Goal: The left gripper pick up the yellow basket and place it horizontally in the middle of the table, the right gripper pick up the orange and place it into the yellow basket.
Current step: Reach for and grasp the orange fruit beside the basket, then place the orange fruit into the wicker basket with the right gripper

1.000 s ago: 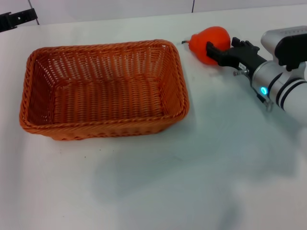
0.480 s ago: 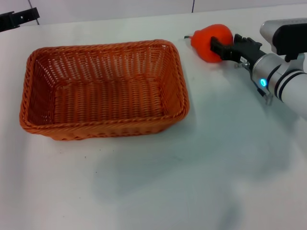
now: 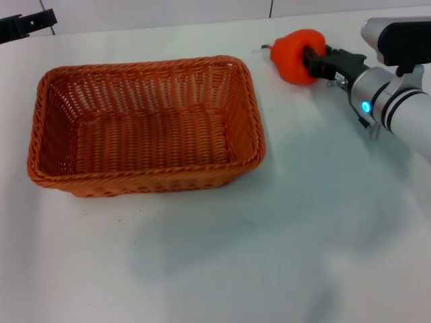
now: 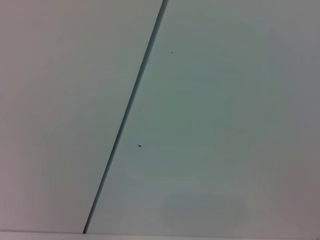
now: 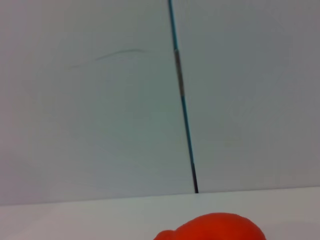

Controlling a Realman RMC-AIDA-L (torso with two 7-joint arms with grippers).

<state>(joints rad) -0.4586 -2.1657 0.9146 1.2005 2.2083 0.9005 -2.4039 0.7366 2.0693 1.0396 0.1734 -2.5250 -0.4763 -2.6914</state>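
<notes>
The orange-brown basket (image 3: 147,125) sits flat on the white table (image 3: 269,242), open side up and lying lengthwise, with nothing inside it. Beyond the basket's far right corner, and apart from it, the orange (image 3: 296,56) is held off to the side, its tapered end with the tiny stem pointing toward the basket. The right gripper (image 3: 315,59) reaches in from the side away from the basket, its black fingers (image 3: 323,62) clamped on the fruit's rounder end; a blue light glows on the silver-white wrist behind them. In the right wrist view the top of the orange (image 5: 212,228) shows against the white table. The left gripper (image 3: 23,25) is parked well beyond the basket's far left corner, and whether its fingers are parted or closed cannot be told.
</notes>
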